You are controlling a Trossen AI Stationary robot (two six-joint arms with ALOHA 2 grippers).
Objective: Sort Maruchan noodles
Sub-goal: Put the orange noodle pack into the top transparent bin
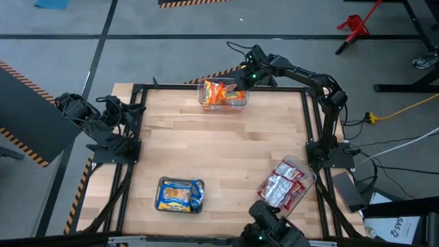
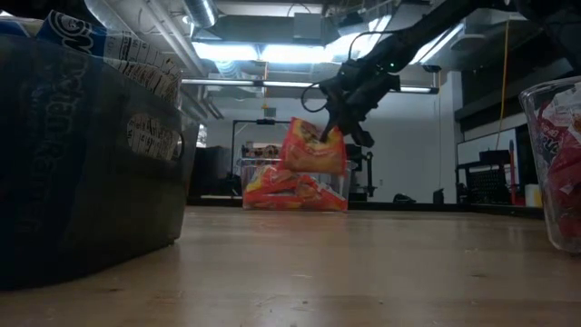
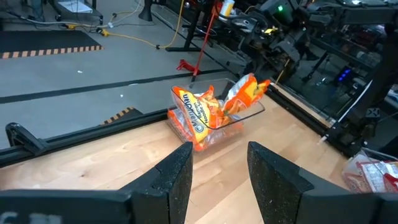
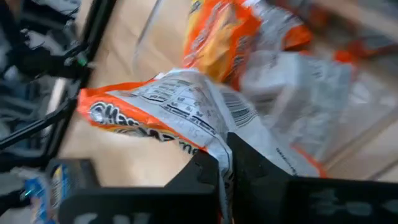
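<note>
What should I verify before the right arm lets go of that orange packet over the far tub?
1. Right gripper shut on the orange packet: ok.
2. Packet hangs above the far clear tub of orange packets: ok in the low view.
3. Packet centred inside the tub's rim: cannot tell; in the high view it sits near the right edge.
4. Room in the tub: cannot tell; packets already stand up past the rim.
5. Left gripper open, empty, away at the table's left side: ok.
6. Blue packets' tub and red-and-white packets' tub clear of the drop: ok.
</note>
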